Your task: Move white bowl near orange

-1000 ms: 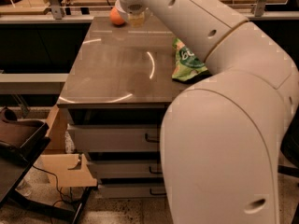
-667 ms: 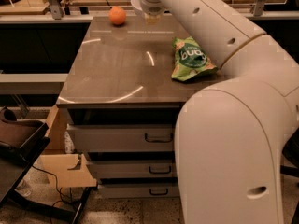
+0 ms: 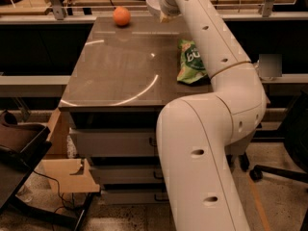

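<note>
The orange (image 3: 121, 16) sits on the far left part of the brown tabletop (image 3: 120, 66). The white bowl (image 3: 152, 0) shows its open inside and side wall above the table's far edge, right of the orange and partly hidden behind my arm. My gripper (image 3: 164, 15) is at the end of the white arm, right against the bowl, and largely hidden by the wrist. The bowl is held in my gripper, lifted above the table.
A green snack bag (image 3: 191, 61) lies on the right side of the table, close to my arm. Drawers (image 3: 115, 143) sit under the tabletop. A rail runs behind the table. A cardboard piece is on the floor at the left, and a dark object sits on a black stand there.
My arm's end has swung right, away from the orange, and the arm now crosses the table's right side. The orange and the snack bag have not moved.
</note>
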`<state>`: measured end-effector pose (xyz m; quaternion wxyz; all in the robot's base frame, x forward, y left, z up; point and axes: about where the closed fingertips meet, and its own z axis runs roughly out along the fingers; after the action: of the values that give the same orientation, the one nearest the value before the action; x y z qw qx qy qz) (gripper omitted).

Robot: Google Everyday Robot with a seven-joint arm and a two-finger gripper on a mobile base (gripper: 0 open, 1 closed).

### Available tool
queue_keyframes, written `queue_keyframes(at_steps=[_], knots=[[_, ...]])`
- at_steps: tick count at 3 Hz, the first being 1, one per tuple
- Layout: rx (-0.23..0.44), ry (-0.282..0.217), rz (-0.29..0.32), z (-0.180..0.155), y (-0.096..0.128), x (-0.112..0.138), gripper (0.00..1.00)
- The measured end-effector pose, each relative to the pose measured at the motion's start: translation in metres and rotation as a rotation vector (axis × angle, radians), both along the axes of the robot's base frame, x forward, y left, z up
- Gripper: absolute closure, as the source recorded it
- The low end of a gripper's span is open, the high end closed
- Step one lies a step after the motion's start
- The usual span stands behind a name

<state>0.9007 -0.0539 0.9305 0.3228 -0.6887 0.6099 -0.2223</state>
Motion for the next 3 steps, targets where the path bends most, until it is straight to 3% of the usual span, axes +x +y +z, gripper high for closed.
queue_keyframes(at_steps=[1,3], knots=[[0.0,0.0,0.0,0.0,0.0,0.0,1.0],[-0.026,-0.025,-0.004,-0.024,0.022,0.024,1.0]])
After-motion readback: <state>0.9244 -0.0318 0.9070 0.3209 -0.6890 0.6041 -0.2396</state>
